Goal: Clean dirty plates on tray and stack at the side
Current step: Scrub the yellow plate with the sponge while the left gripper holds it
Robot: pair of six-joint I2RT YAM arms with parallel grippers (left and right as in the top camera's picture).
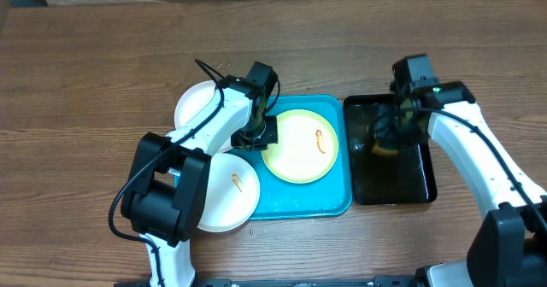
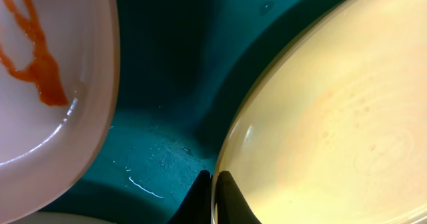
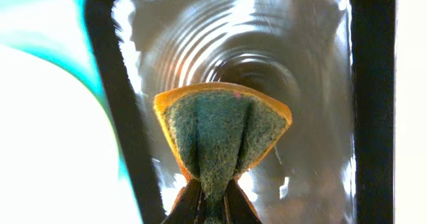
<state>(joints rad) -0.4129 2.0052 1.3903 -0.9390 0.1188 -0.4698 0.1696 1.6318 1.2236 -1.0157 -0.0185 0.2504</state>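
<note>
The plate with a yellow-green rim (image 1: 301, 150) lies on the turquoise tray (image 1: 299, 200) and carries an orange-red smear. My left gripper (image 1: 266, 138) is shut on that plate's left rim; the left wrist view shows the gripper (image 2: 213, 197) pinching the rim of the yellowish plate (image 2: 333, 117). A smeared white plate (image 1: 226, 197) overlaps the tray's left edge, and its rim shows in the left wrist view (image 2: 40, 71). Another white plate (image 1: 195, 108) lies behind it. My right gripper (image 3: 213, 201) is shut on a green-and-orange cloth (image 3: 223, 127) over the black tray.
A narrower black tray (image 1: 402, 180) holding rippling water (image 3: 300, 84) stands right of the turquoise tray, almost touching it. Bare wooden tabletop (image 1: 85, 82) surrounds both trays. My left arm reaches over the two white plates.
</note>
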